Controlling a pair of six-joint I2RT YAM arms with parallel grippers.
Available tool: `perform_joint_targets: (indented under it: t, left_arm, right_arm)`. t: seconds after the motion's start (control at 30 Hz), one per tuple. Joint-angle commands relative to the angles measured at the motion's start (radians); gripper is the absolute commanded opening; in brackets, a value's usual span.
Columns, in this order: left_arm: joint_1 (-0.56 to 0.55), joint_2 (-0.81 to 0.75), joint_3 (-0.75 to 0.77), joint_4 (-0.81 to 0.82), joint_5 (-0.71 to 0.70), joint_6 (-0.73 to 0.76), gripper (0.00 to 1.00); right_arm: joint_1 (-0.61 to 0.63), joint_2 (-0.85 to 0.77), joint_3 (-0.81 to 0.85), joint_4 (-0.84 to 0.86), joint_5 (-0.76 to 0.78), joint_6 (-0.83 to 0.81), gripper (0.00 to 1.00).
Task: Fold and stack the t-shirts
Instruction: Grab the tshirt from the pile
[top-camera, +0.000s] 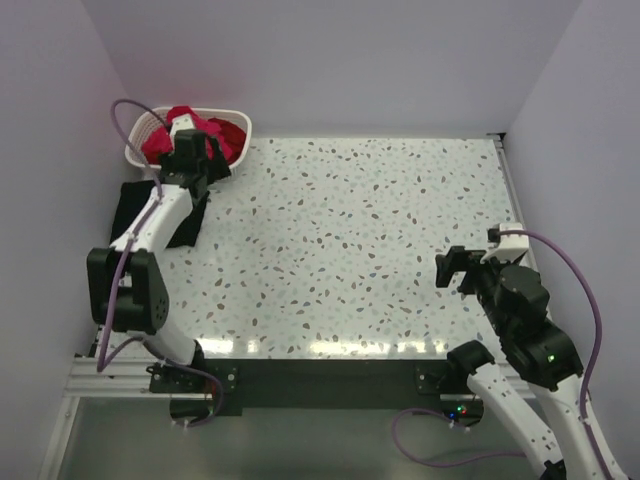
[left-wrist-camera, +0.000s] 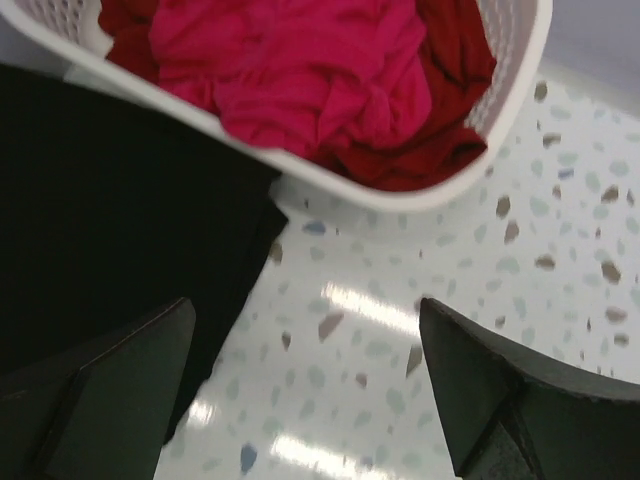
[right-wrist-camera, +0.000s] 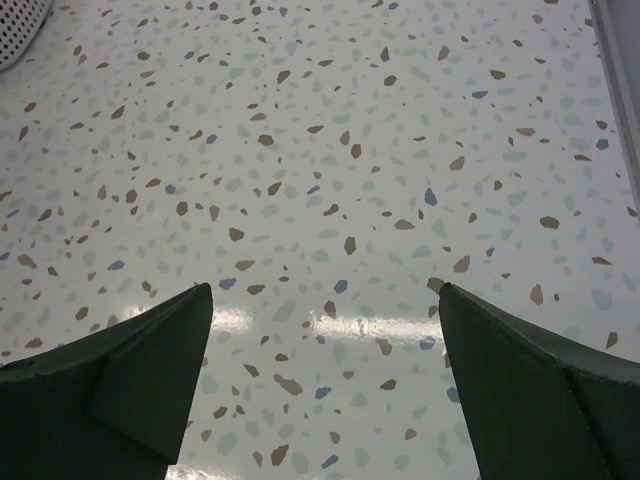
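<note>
Tabletop, speckled, spreads under everything. Black t-shirt lies flat beneath and left of the left pincer; just ahead, a white basket holds a pinkish-red t-shirt over a darker red t-shirt. Both the left and the right pincer gape wide and empty, the right one well apart from the shirts.

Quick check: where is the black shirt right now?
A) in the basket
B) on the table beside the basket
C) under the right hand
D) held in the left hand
B: the black shirt lies on the table outside the basket, which shows only the pink shirt and dark red shirt.
</note>
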Motion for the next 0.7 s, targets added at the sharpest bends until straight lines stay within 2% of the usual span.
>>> perform_joint_targets:
  t: [0.0,0.2,0.33,0.5,0.6,0.63,0.67]
  left_arm:
    - [0.059,0.146,0.186,0.123,-0.053,-0.050,0.99]
    - [0.129,0.538,0.593,0.063,-0.035,-0.067,0.97]
    - [0.152,0.669,0.718,0.078,0.010,-0.070,0.89]
    - [0.162,0.764,0.775,0.124,0.086,-0.062,0.77]
    - [0.166,0.762,0.752,0.175,0.160,-0.059,0.56]
    - [0.166,0.750,0.737,0.196,0.175,-0.055,0.40]
    - [0.166,0.736,0.717,0.248,0.191,-0.041,0.31]
  right_arm:
    - [0.003,-0.007,0.000,0.034,-0.026,0.005,0.99]
    - [0.001,0.025,-0.003,0.040,-0.049,0.002,0.99]
    - [0.003,0.053,-0.004,0.041,-0.055,-0.001,0.99]
    - [0.003,0.099,0.003,0.034,-0.063,0.000,0.99]
    - [0.003,0.102,0.002,0.035,-0.064,0.000,0.99]
    - [0.003,0.102,0.002,0.035,-0.063,0.000,0.99]
    - [0.003,0.099,0.002,0.035,-0.061,0.002,0.99]
